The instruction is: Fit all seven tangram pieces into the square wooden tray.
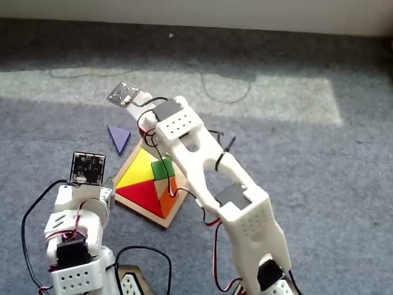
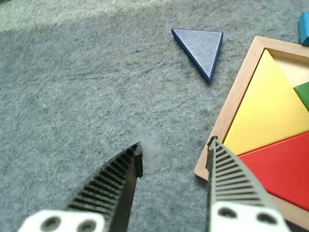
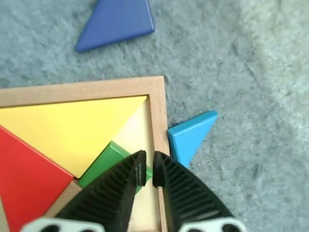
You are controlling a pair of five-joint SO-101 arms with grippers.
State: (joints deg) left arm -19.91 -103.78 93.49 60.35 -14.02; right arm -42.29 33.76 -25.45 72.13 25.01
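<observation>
Seating the two loose pieces, I would spread the fingers fully, then square them to one piece's edges. The tray [image 1: 138, 210] already contains the yellow piece [image 3: 72, 125]. My right gripper [image 3: 148, 154] hangs over the tray's rim on an outstretched arm, fingers almost together and empty. My left gripper [image 2: 175, 142] sits beside the tray's corner, fingers wide apart. The dark blue triangle [image 2: 200, 48] lies near the tray, and the light blue piece [image 3: 190, 135] is just outside its rim.

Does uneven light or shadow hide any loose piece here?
No. High view: a sunlit band crosses the carpet beyond the tray; the dark blue triangle lies in shade yet shows plainly. Right wrist view: a brighter carpet patch lies near the light blue piece, also plain.
</observation>
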